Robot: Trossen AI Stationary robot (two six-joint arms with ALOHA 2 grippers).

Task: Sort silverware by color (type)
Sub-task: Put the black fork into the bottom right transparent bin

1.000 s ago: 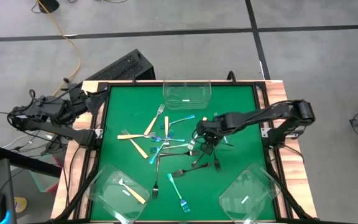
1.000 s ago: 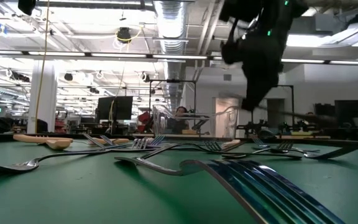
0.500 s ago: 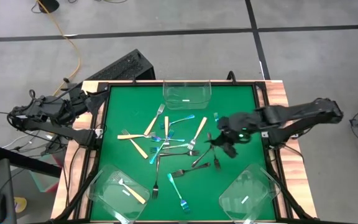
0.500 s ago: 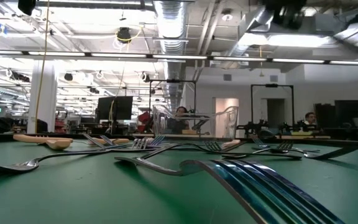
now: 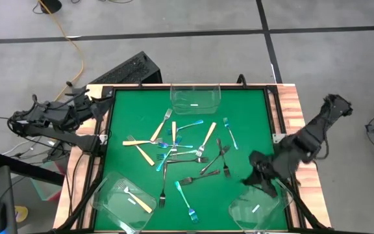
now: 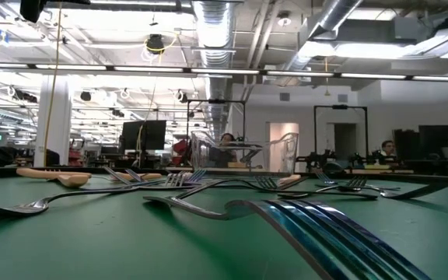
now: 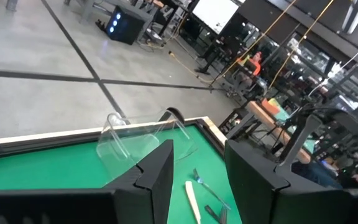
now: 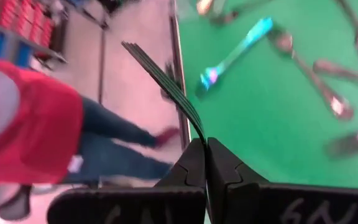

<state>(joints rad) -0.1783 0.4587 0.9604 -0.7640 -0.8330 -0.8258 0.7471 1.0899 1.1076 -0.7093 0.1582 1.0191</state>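
Over the near right tub point(image 5: 257, 207), the right hand point(image 5: 260, 174) is clamped on a dark grey fork point(image 8: 166, 83). Remaining forks point(image 5: 174, 144) lie scattered mid-worktop point(image 5: 252, 110). Off the far left edge, the left hand point(image 7: 196, 163) waits, fingers apart and empty.

Bright overhead light, right wrist view motion-blurred
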